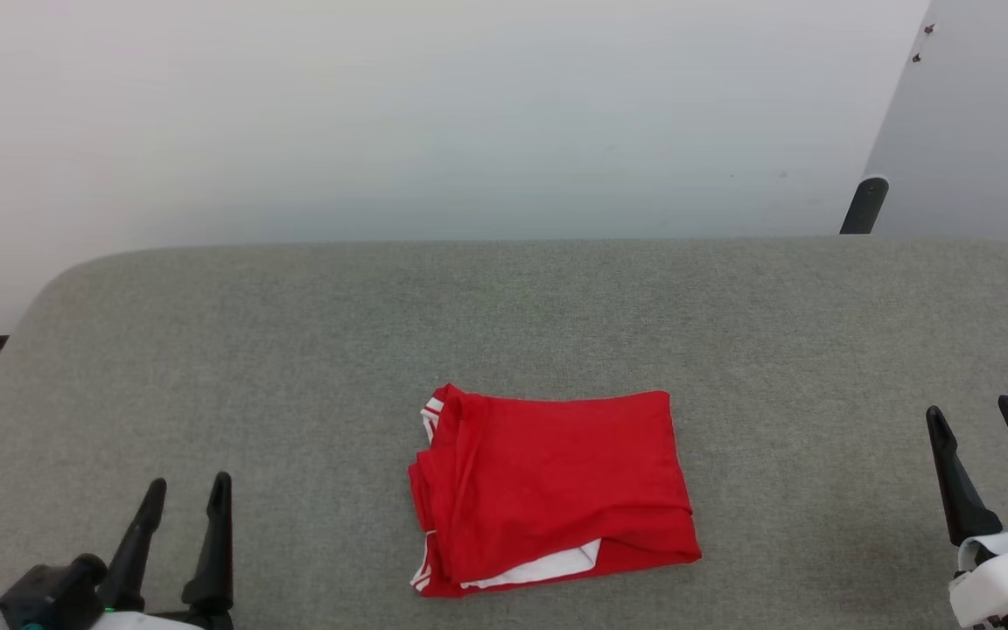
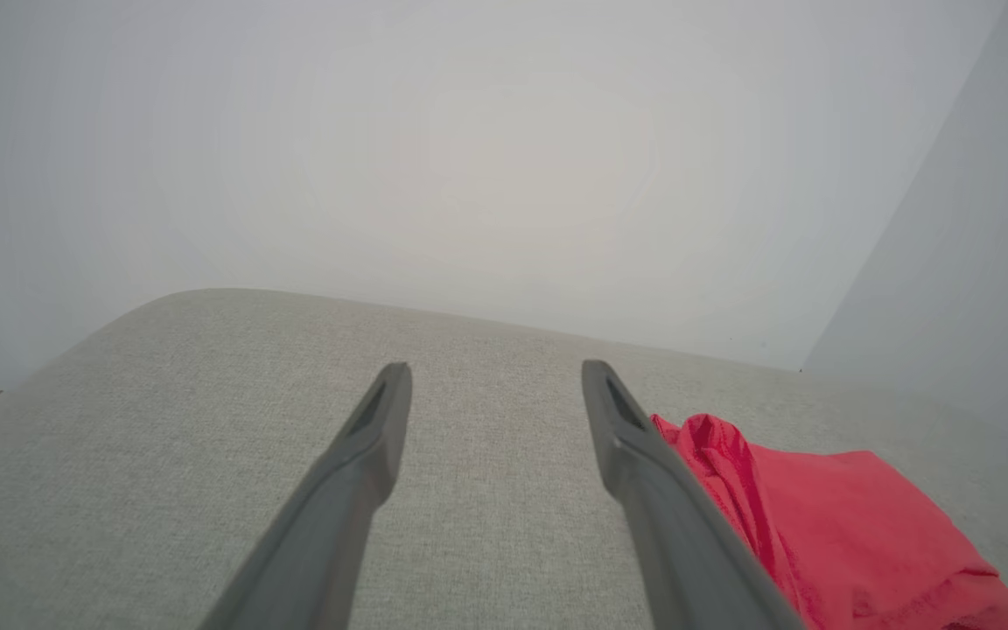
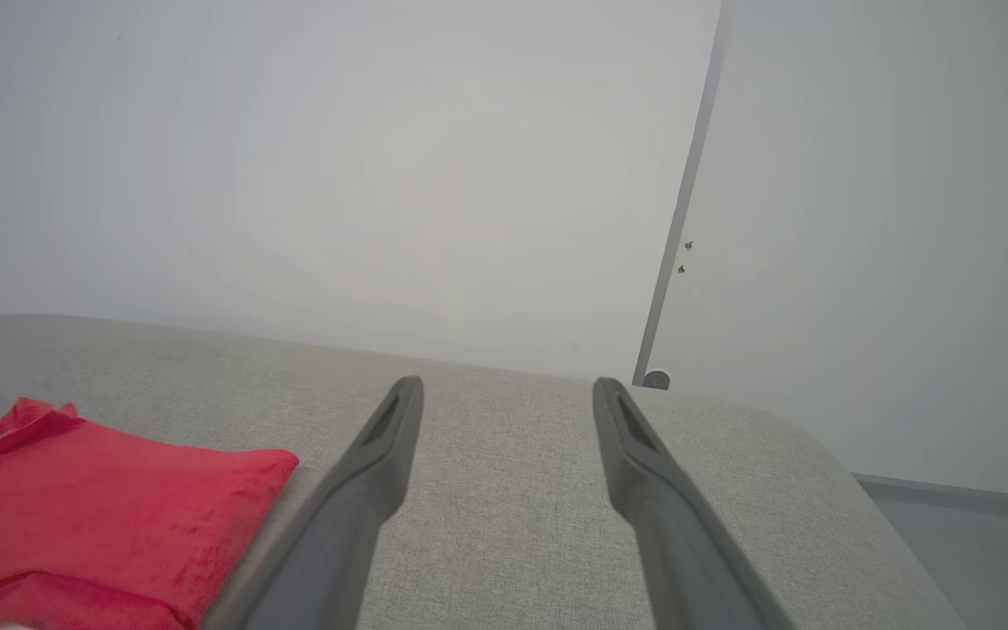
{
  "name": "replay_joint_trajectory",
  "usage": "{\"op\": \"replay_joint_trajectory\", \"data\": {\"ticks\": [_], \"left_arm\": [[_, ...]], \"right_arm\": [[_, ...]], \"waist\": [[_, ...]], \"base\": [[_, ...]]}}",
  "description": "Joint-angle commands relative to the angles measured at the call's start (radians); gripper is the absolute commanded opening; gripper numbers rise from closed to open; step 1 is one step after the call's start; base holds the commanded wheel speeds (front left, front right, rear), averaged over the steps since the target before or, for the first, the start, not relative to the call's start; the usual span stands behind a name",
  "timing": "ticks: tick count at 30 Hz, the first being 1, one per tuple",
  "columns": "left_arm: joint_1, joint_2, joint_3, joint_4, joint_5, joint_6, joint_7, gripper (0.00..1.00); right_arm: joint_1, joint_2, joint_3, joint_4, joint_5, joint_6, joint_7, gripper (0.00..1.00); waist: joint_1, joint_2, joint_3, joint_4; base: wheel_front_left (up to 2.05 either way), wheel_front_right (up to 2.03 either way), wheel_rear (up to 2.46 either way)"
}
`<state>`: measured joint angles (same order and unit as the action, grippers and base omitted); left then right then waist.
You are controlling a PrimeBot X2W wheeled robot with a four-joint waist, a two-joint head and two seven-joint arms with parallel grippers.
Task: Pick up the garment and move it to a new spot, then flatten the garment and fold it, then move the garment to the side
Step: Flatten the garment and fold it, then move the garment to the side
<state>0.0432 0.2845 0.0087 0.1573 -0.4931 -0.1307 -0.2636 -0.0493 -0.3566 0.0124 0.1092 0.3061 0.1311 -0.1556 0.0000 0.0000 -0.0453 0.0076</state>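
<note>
Holds left pincer [image 1: 190, 479] and right pincer [image 1: 969, 406] spread apart, empty, either side of folded garment [image 1: 556, 481] on bench [image 1: 294, 350].

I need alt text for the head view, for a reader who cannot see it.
A folded red garment with white trim lies on a grey padded surface before a pale wall. Both open, the left end effector and right end effector flank it, apart.

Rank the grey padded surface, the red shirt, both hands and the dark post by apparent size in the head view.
1. grey padded surface
2. red shirt
3. left hand and right hand, about alike
4. dark post, though it stands farther back
</note>
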Motion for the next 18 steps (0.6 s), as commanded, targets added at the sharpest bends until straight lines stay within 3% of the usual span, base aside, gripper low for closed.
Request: {"op": "replay_joint_trajectory", "data": {"ticks": [1,18], "left_arm": [[0.008,-0.005,0.005,-0.005,0.007,0.000,0.000,1.00],[0.014,-0.017,0.010,-0.021,0.030,0.000,0.000,1.00]], "right_arm": [[0.012,0.006,-0.004,-0.005,-0.003,-0.001,-0.006,1.00],[0.020,0.025,-0.006,-0.009,-0.031,-0.001,0.008,1.00]], "waist": [[0.0000,0.0000,-0.001,0.000],[0.0000,0.0000,-0.007,0.033]], "base": [[0.00,0.00,0.00],[0.00,0.00,0.00]]}}
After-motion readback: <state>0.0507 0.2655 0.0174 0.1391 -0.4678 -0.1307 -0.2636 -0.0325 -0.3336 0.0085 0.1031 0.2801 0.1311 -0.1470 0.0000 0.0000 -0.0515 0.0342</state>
